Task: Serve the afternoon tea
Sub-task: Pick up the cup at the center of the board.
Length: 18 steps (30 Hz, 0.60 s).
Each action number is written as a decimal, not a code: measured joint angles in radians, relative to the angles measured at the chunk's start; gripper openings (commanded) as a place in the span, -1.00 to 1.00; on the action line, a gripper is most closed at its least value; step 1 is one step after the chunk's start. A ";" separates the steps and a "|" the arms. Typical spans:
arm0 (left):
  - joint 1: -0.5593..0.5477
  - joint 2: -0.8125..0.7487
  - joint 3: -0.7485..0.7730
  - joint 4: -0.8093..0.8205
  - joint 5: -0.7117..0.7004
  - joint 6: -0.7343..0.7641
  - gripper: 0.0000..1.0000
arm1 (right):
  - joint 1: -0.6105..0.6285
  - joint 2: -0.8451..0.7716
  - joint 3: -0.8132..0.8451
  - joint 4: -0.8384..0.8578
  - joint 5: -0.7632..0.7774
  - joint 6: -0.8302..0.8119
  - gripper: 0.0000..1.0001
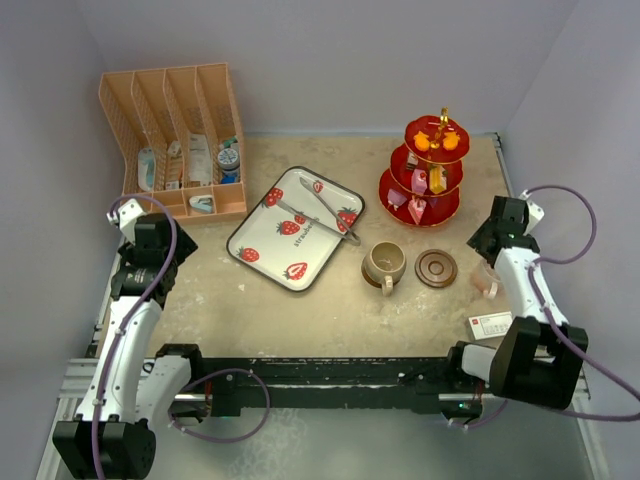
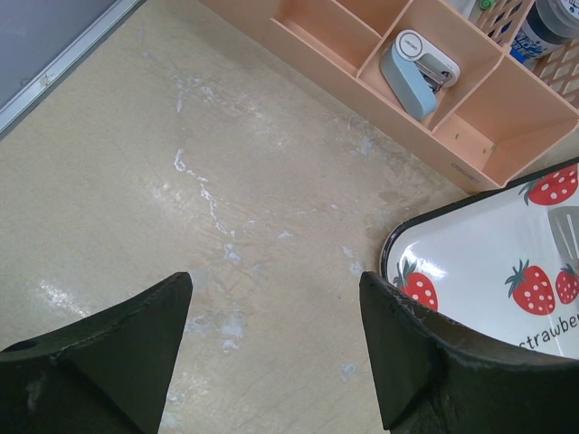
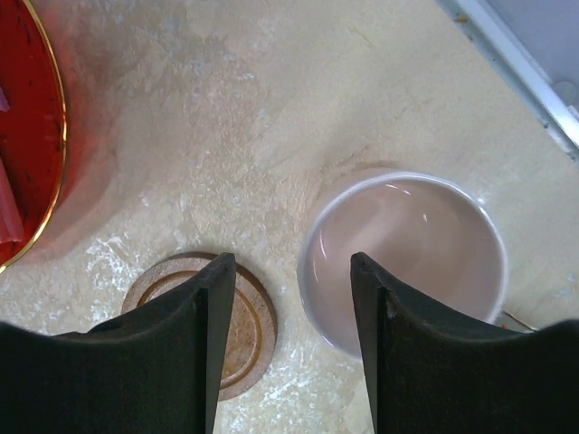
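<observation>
Parted and empty, the right fingers (image 3: 194, 362) straddle the rim of the pale pink ceramic mug (image 3: 407, 244) near the counter's (image 3: 271, 108) right edge, probably to lift it onto the round brown saucer (image 3: 253, 334) alongside. The left fingers (image 2: 118, 362) hang open, holding nothing.

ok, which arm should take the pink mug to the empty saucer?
Right. The right claw hangs open directly over the pink mug, straddling its rim, and the bare saucer is just beside it. The left claw is over the table by the strawberry tray, on the far side.
</observation>
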<state>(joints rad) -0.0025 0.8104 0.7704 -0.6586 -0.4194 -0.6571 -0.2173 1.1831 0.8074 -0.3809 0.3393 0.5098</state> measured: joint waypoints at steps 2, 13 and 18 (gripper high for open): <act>0.000 0.003 0.000 0.000 0.000 0.001 0.46 | -0.002 0.044 -0.002 0.023 -0.014 -0.004 0.05; 0.000 0.010 0.000 0.007 0.000 0.015 0.46 | -0.006 0.155 -0.005 0.058 -0.015 -0.018 -0.84; 0.000 0.010 0.000 0.007 0.001 0.015 0.46 | -0.006 0.138 -0.005 0.048 -0.015 -0.027 -1.00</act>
<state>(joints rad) -0.0025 0.8204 0.7704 -0.6518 -0.4187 -0.6422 -0.2237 1.3209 0.8028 -0.3328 0.3241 0.4824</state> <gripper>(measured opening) 0.726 0.038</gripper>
